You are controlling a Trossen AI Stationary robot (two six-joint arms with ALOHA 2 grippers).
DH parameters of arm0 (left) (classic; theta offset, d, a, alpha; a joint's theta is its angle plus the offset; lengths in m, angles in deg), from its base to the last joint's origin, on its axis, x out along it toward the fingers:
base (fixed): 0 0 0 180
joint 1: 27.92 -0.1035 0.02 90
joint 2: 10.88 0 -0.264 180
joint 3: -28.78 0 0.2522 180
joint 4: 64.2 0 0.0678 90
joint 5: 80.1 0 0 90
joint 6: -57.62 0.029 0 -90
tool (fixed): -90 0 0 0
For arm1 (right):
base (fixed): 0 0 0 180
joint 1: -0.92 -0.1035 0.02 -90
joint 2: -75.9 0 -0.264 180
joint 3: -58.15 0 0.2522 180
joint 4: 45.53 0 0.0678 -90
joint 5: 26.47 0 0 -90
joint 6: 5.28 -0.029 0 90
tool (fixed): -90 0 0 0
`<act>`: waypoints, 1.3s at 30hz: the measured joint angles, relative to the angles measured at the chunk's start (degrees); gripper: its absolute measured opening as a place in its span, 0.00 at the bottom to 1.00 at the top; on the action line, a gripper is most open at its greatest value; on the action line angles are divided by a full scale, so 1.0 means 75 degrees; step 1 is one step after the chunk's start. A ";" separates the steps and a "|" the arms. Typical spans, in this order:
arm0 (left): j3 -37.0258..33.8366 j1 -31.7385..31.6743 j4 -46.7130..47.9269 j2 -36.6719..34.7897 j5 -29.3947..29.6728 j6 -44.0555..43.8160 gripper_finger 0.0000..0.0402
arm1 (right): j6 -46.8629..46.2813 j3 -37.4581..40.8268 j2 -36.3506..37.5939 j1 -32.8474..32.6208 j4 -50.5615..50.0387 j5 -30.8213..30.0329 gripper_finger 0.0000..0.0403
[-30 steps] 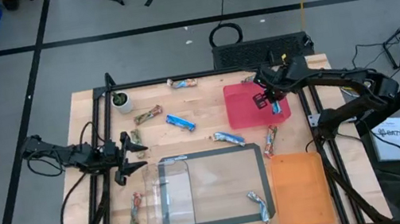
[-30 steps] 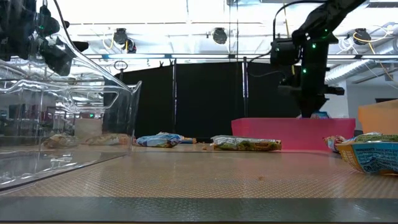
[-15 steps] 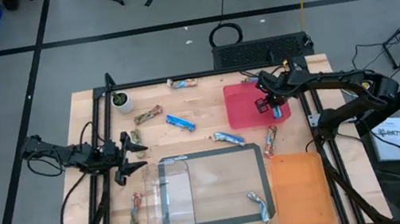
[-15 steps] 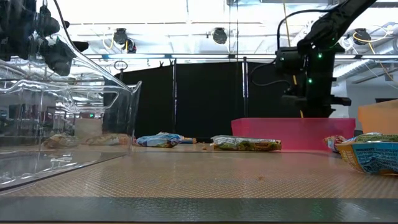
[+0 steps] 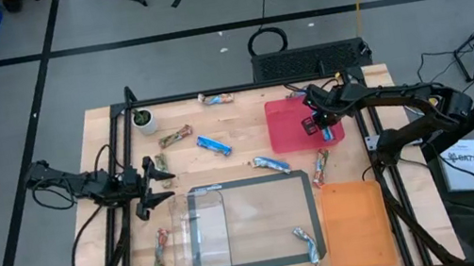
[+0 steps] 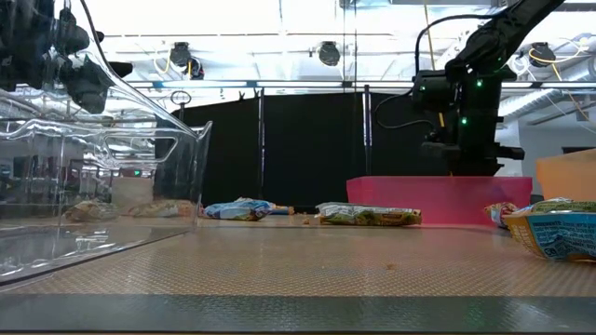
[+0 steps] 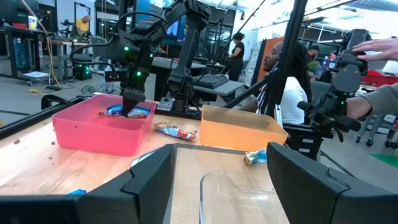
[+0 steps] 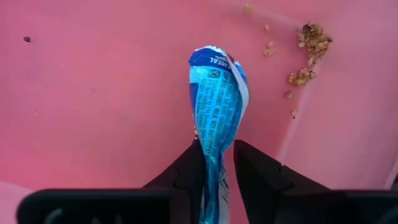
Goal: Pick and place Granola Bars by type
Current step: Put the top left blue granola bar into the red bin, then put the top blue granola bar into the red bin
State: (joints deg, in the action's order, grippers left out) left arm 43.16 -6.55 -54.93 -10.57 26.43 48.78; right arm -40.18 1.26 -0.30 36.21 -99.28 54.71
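Observation:
My right gripper point(image 5: 323, 127) reaches steeply down into the pink bin point(image 5: 289, 129) at the far right. Its fingers stand slightly apart, one on each side of a blue granola bar point(image 8: 216, 106), at the bar's near end. That bar lies on the bin's floor point(image 8: 93, 93). More bars lie about the table: a blue one point(image 5: 213, 143), another blue one point(image 5: 270, 163), a red one point(image 5: 321, 166) and a multicoloured one point(image 5: 215, 99). My left gripper point(image 5: 167, 183) waits open at the table's left, holding nothing. My right gripper has the blue bar's near end point(image 8: 212, 158) between its two fingers, which come from above and lie along the bar. A thin gap shows beside one finger point(image 8: 249, 168); whether the other still touches the wrapper I cannot tell. The bar's far end rests on the bin's floor.
A clear plastic container point(image 5: 201, 234) lies on a dark-framed mat point(image 5: 258, 208) at the near middle. An orange bin point(image 5: 358, 224) sits near right, and a small white plant pot point(image 5: 145, 121) far left. Crumbs point(image 8: 308, 53) lie in the pink bin. People stand beyond the table.
My right gripper has sunk into the pink bin with the blue bar, which showed above the bin's rim in the low view a second ago and is now hidden behind its wall. It has then kept still.

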 joint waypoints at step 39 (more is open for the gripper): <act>0.0000 0.0002 0.0000 0.0000 0.0001 0.0000 0.64 | 0.3081 -0.4550 -0.0003 0.0357 -0.1172 0.0835 0.52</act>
State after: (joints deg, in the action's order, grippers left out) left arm 43.16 -6.54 -54.93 -10.57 26.44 48.78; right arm -17.07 -32.87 -0.32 38.88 -108.07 60.97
